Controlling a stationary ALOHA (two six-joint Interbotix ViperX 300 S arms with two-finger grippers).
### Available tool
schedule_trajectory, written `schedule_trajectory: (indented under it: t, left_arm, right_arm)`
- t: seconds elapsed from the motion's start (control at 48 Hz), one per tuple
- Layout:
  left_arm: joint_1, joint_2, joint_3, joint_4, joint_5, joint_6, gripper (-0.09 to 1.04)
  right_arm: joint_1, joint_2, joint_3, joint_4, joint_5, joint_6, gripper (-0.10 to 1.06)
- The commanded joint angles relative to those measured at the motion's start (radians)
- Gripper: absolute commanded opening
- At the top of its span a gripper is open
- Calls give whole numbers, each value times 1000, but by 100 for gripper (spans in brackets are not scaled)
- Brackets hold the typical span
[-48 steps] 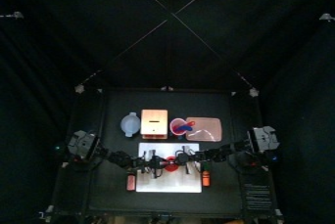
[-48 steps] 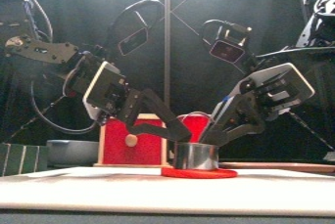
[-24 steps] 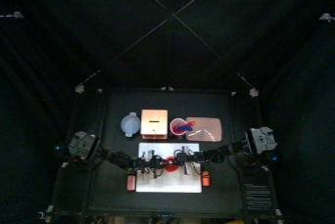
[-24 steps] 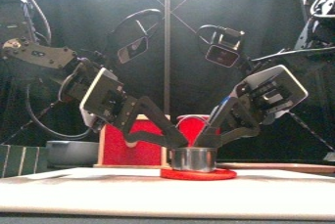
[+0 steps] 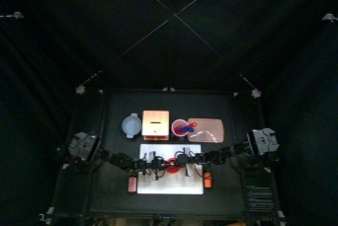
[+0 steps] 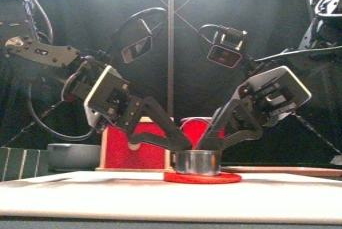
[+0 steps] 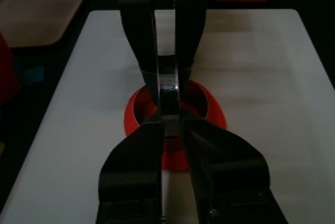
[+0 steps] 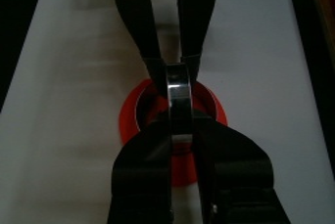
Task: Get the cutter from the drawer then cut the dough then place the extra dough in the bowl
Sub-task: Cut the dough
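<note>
On the near half of the table, the white cutting board point(image 6: 80, 181) carries the red dough point(image 6: 203, 177), a flat disc lying at its middle. The round metal cutter point(image 6: 201, 160) stands upright on the disc, its axis vertical and its lower edge down against the dough.

Taking the cutter as the dial's centre and the back curtain as 12, the left gripper point(image 6: 174, 149) meets it from 9 o'clock and the right gripper point(image 6: 219, 147) from 3 o'clock. Both are equally near and slope down to the handle. In each wrist view the jaws look nipped together on the cutter's arched handle, at opposite ends. Any press or lift therefore runs straight along that upright axis, and uneven force from 9 or 3 would likely tilt the ring.

Farther back, the wooden box point(image 5: 156, 123) sits at about 12. The bowl point(image 5: 130, 124), where the extra dough must go, is at 11, on the left arm's side. The pink tray point(image 5: 214, 129) lies at 1.
</note>
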Motion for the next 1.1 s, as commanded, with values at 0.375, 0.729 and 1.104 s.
schedule_trajectory:
  t: [0.375,0.729,1.104]
  left_arm:
    - [-8,-35,-2,0,-48,-2,78]
    - [-35,-67,8,5,-130,3,78]
    - [-44,-132,51,5,-184,5,77]
  right_arm:
    - [-2,15,-5,5,49,5,45]
    - [-2,-5,-17,3,69,11,73]
    - [-3,-51,-18,3,74,5,75]
